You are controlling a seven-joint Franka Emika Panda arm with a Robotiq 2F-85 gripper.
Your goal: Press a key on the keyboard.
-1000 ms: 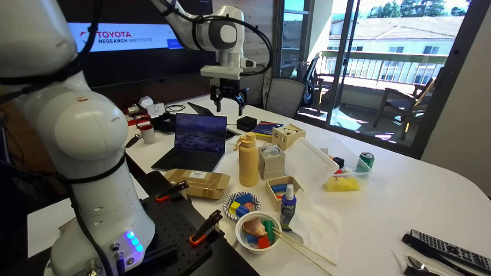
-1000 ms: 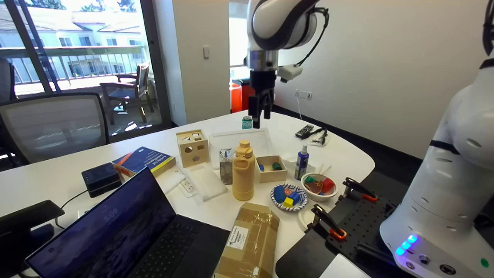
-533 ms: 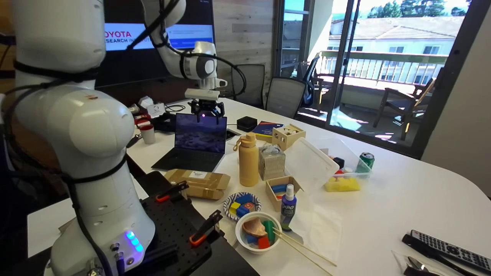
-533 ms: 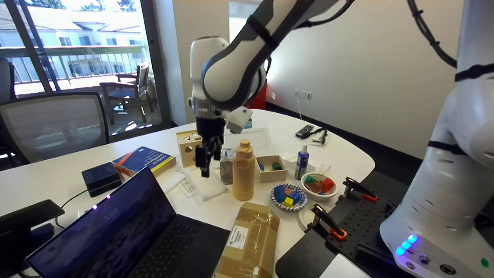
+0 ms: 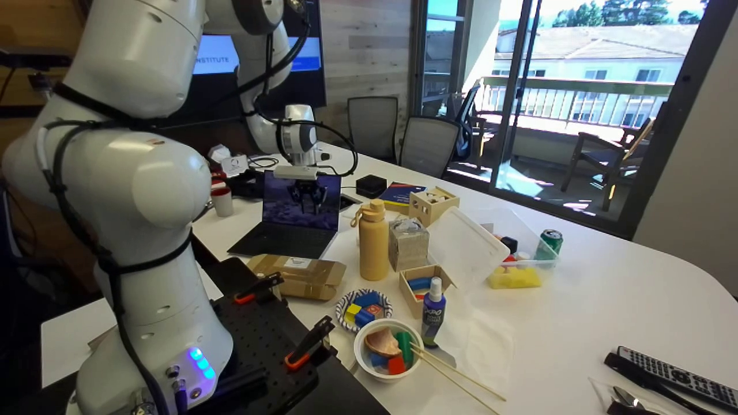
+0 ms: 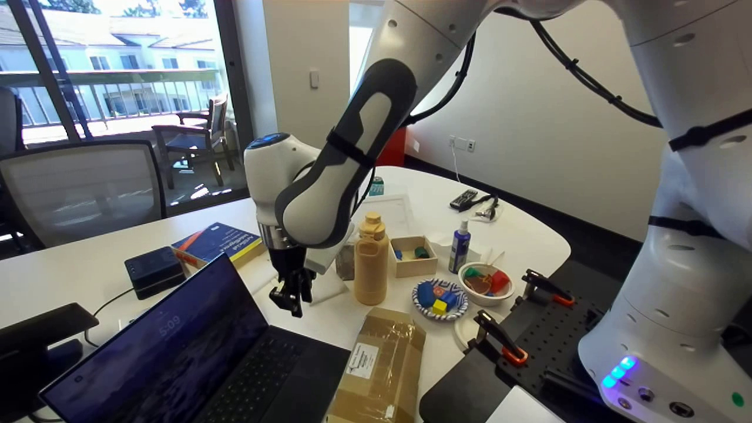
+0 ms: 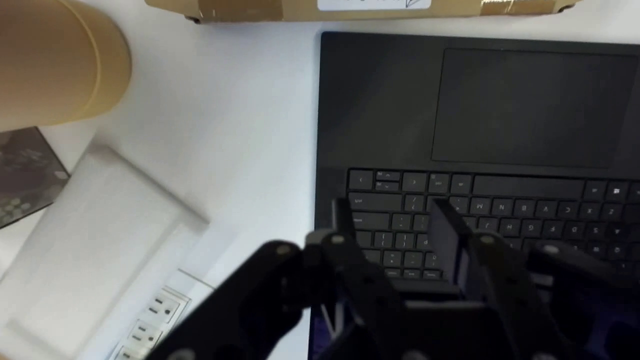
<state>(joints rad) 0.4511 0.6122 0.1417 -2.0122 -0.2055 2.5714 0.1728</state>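
Observation:
The keyboard is the black key deck of an open laptop; its keys appear upside down in the wrist view, and it shows in both exterior views, as the dark deck and the key rows. Over its corner with the arrow keys hangs my gripper, fingers partly drawn together with a gap between them and only keys visible through it. In an exterior view the gripper is above the table beside the laptop's edge, apart from the keys. The fingers hide some keys in the wrist view.
The laptop screen stands up behind the keys, close to the gripper. A tan bottle and a taped cardboard package stand near the laptop. A power outlet strip and a wrapped white slab lie alongside.
The arm has swung towards the laptop and come down, from high above the table to low beside the screen. The gripper's fingers have moved closer together.

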